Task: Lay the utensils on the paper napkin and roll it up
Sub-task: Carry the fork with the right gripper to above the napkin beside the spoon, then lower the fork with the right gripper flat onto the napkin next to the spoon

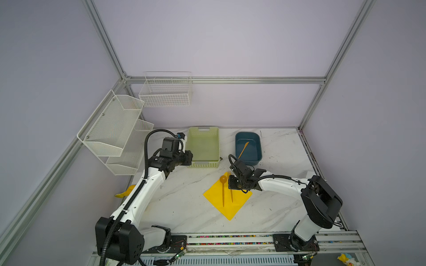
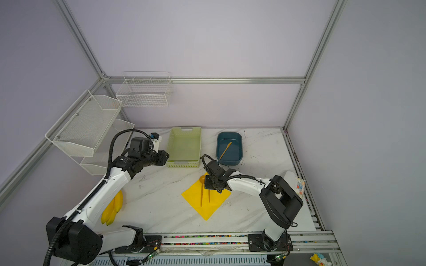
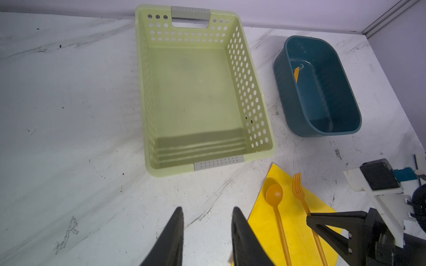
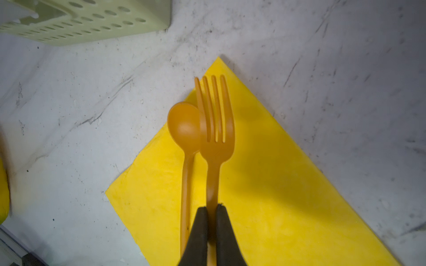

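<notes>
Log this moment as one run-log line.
right gripper: shut on fork over napkin | left gripper: open, empty | spoon: on napkin | knife: in blue tub

Both arms wear white shells between bulky black joint housings: the left arm toward seven o'clock in a top view, the right arm toward four. A ribbed black cable loops along the left one. The fingers are black, tapered wedges.
</notes>
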`<state>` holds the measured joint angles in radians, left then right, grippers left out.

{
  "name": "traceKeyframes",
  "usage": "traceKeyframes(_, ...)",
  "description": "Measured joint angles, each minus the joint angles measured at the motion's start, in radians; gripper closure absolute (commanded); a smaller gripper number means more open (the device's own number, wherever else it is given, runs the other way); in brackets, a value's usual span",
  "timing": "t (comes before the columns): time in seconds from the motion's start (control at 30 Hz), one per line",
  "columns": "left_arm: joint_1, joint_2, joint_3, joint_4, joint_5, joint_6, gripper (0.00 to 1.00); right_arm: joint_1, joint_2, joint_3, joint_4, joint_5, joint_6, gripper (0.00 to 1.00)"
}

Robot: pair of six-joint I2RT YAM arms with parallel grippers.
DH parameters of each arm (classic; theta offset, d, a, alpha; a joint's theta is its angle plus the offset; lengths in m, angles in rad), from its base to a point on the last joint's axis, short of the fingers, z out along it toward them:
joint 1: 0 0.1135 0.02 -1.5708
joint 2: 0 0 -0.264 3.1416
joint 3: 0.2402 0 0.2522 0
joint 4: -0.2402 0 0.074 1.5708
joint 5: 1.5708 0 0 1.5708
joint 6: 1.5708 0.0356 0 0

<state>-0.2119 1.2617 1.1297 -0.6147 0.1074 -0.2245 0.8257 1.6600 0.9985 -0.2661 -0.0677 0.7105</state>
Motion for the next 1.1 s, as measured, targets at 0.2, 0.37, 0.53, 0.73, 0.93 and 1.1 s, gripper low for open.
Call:
traceKeyframes(0.2,0.0,0.0,0.0,0.0,0.0,0.0,0.66,0.0,0.005,-0.008,0.022,0.0,0.022,1.0)
traceKeyframes(0.37,0.0,0.0,0.0,0.0,0.0,0.0,0.65,0.0,0.006,-0.009,0.023,0.0,0.033,1.0)
traceKeyframes(0.53,0.0,0.0,0.0,0.0,0.001,0.0,0.65,0.0,0.026,-0.009,0.024,-0.001,0.037,1.0)
traceKeyframes(0.73,0.0,0.0,0.0,0.0,0.001,0.0,0.65,0.001,0.054,-0.009,0.026,-0.003,0.037,1.0)
traceKeyframes(0.93,0.0,0.0,0.0,0.0,0.001,0.0,0.66,0.004,0.055,-0.009,0.027,-0.004,0.037,1.0)
traceKeyframes(1.1,0.0,0.0,0.0,0.0,0.001,0.0,0.65,0.006,0.056,-0.009,0.029,-0.008,0.037,1.0)
